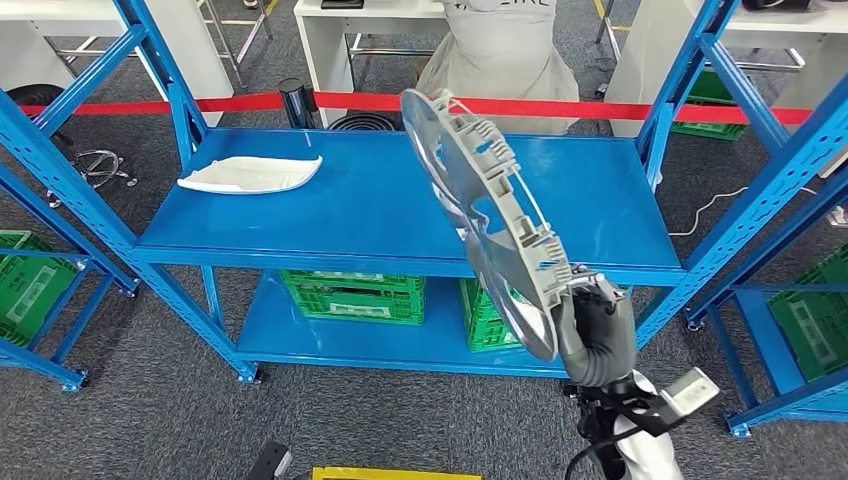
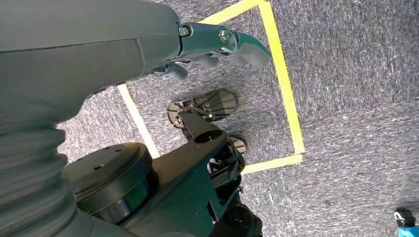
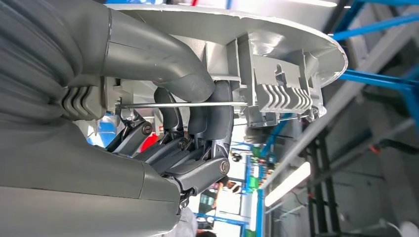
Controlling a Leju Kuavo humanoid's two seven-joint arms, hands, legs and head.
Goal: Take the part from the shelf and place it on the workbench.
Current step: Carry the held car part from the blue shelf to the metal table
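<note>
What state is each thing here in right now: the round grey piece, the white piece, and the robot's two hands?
Grey part: lifted off the shelf, tilted on edge, held at its lower rim.
White part: lying flat on the shelf, untouched.
Right hand: gripping the grey part.
Left hand: hanging over the floor, fingers open, holding nothing.

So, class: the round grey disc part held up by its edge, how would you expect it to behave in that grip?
The disc part probably stays stiff: it stands out from the right hand without sagging. Held at one rim, it may swing. Its thin moulded clips look breakable.
</note>
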